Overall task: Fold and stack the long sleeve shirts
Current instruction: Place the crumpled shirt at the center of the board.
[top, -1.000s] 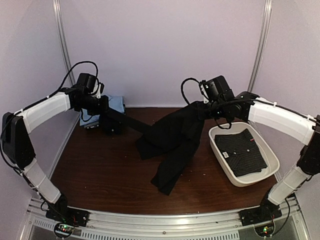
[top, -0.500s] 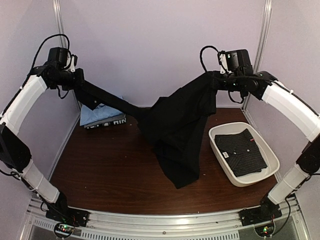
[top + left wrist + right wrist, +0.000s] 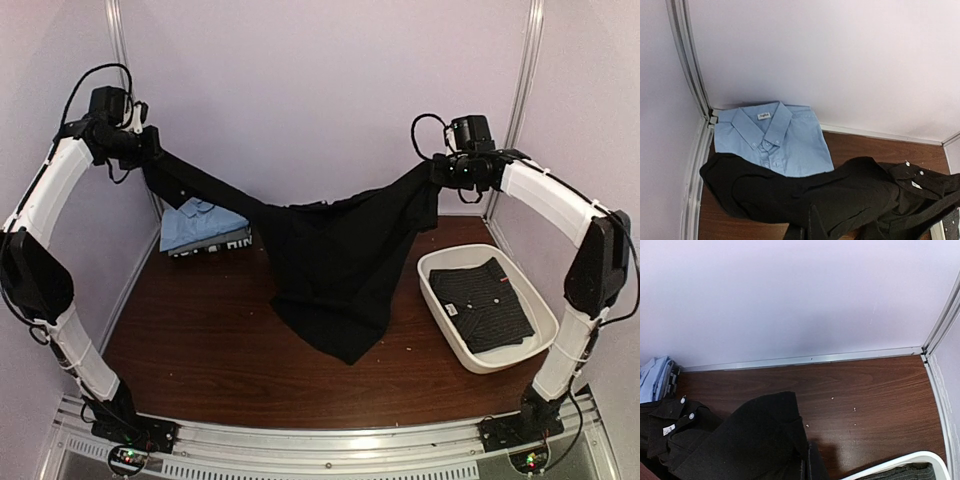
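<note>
A plain black long sleeve shirt (image 3: 335, 260) hangs in the air, stretched between both grippers, its lower tip near the table. My left gripper (image 3: 150, 150) is shut on one end of it, high at the back left. My right gripper (image 3: 437, 172) is shut on the other end, high at the back right. The black cloth fills the bottom of the left wrist view (image 3: 830, 200) and of the right wrist view (image 3: 745, 440), behind the finger tips. A blackish dotted shirt (image 3: 487, 303) lies folded in the white tray (image 3: 440, 300).
A folded light blue shirt (image 3: 200, 222) lies on a small stack at the back left corner, also in the left wrist view (image 3: 772, 137). The white tray stands at the right of the brown table (image 3: 200, 340). Walls close the back and both sides.
Both grippers rose and spread apart, lifting the black shirt off the table and stretching it out between them. It now hangs wide instead of bunched.
</note>
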`<move>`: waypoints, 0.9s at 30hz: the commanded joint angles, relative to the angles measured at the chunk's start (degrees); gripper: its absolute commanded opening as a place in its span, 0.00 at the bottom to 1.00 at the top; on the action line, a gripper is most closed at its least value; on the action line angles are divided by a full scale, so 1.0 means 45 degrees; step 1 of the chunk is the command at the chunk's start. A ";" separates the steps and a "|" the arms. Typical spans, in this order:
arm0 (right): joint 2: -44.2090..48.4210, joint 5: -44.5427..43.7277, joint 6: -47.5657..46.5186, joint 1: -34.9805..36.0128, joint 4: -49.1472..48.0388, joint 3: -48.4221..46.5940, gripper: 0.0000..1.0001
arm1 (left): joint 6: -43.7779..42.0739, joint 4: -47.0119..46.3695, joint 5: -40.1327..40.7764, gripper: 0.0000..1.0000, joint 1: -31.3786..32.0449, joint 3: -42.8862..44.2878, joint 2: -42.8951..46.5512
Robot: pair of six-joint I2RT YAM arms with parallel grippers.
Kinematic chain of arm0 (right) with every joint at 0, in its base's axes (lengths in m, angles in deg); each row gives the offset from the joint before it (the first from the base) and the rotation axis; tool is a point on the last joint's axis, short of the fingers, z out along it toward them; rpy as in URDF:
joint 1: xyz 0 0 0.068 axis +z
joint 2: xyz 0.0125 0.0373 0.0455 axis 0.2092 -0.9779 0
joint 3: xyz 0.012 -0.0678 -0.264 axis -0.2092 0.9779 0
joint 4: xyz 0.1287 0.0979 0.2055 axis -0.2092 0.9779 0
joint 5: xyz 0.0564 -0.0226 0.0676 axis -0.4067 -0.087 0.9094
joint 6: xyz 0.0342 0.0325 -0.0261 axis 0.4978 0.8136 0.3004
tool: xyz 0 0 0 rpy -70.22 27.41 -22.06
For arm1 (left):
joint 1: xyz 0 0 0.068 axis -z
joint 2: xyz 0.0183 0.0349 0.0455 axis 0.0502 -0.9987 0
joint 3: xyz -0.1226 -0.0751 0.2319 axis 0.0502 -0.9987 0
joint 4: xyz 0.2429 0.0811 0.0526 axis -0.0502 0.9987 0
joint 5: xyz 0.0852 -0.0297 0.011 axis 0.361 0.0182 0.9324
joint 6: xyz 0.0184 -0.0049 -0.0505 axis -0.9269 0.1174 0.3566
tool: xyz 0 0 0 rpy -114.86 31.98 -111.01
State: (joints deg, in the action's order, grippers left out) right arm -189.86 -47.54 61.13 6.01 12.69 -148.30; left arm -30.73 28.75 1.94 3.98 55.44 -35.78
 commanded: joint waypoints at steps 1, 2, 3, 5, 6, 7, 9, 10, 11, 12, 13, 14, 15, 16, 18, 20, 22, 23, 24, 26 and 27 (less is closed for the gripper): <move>-0.1495 0.0978 0.0165 -0.0171 -0.0272 -0.0913 0.01 | 0.0102 -0.0535 -0.1615 0.00 0.0127 -0.1049 -0.0333; -0.1948 0.1265 0.0165 -0.0172 -0.0156 -0.1189 0.01 | 0.0109 -0.0658 -0.1627 0.00 0.0280 -0.1370 -0.0322; -0.2354 0.1477 0.0165 -0.0172 -0.0042 -0.1436 0.03 | 0.0097 -0.0778 -0.1660 0.00 0.0450 -0.1833 -0.0313; -0.3053 0.1888 0.0167 -0.0145 0.0230 -0.1921 0.07 | 0.0096 -0.0975 -0.1599 0.00 0.0864 -0.2522 -0.0312; -0.3264 0.2038 0.0167 -0.0107 0.0304 -0.2050 0.12 | 0.0105 -0.1059 -0.1542 0.00 0.1055 -0.2902 -0.0302; -0.3405 0.2137 0.0138 -0.0044 0.0355 -0.2110 0.18 | 0.0155 -0.1187 -0.1467 0.00 0.1216 -0.3266 -0.0279; -0.3516 0.2038 0.0030 0.0202 0.0440 -0.2122 0.28 | 0.0326 -0.1597 -0.1363 0.00 0.1486 -0.4191 -0.0211; -0.3529 0.1934 -0.0040 0.0351 0.0542 -0.2107 0.33 | 0.0420 -0.1777 -0.1371 0.00 0.1578 -0.4614 -0.0197; -0.3516 0.1775 -0.0155 0.0576 0.0658 -0.2093 0.39 | 0.0485 -0.1973 -0.1385 0.00 0.1672 -0.5021 -0.0195; -0.3485 0.1557 -0.0228 0.0694 0.0782 -0.2057 0.45 | 0.0530 -0.2129 -0.1350 0.00 0.1784 -0.5340 -0.0219; -0.3435 0.1318 -0.0316 0.0874 0.0918 -0.1994 0.50 | 0.0567 -0.2212 -0.1252 0.03 0.1903 -0.5624 -0.0247; -0.3367 0.1093 -0.0386 0.1058 0.1010 -0.1859 0.55 | 0.0592 -0.2254 -0.1062 0.07 0.2054 -0.5831 -0.0280; -0.3237 0.0928 -0.0434 0.1279 0.1080 -0.1652 0.58 | 0.0617 -0.2262 -0.0894 0.11 0.2200 -0.5981 -0.0306; -0.3072 0.0768 -0.0440 0.1455 0.1057 -0.1394 0.61 | 0.0622 -0.2263 -0.0680 0.17 0.2346 -0.6115 -0.0311; -0.2595 0.0548 -0.0408 0.1801 0.0866 -0.0656 0.67 | 0.0657 -0.2275 -0.0133 0.32 0.2642 -0.6329 -0.0215; -0.2060 0.0492 -0.0323 0.2171 0.0549 0.0208 0.68 | 0.0681 -0.2353 0.0262 0.46 0.2957 -0.6539 -0.0045; -0.1616 0.0383 -0.0252 0.2552 0.0333 0.0924 0.69 | 0.0711 -0.2358 0.0683 0.57 0.3260 -0.6665 0.0112; -0.1407 0.0277 -0.0219 0.2769 0.0307 0.1208 0.69 | 0.0719 -0.2358 0.0818 0.60 0.3401 -0.6696 0.0183; -0.1229 0.0211 -0.0159 0.2972 0.0299 0.1451 0.69 | 0.0720 -0.2375 0.0955 0.62 0.3597 -0.6702 0.0277; -0.0851 0.0164 -0.0020 0.3420 0.0243 0.1969 0.69 | 0.0758 -0.2377 0.1241 0.64 0.4147 -0.6676 0.0410; -0.0664 0.0167 0.0046 0.3676 0.0135 0.2294 0.69 | 0.0760 -0.2372 0.1337 0.64 0.4418 -0.6665 0.0454</move>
State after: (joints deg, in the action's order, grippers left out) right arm -197.51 -44.28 60.08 19.59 15.20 -141.99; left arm -27.49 20.84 4.08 20.16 25.67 -37.13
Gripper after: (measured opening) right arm 0.693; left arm 0.630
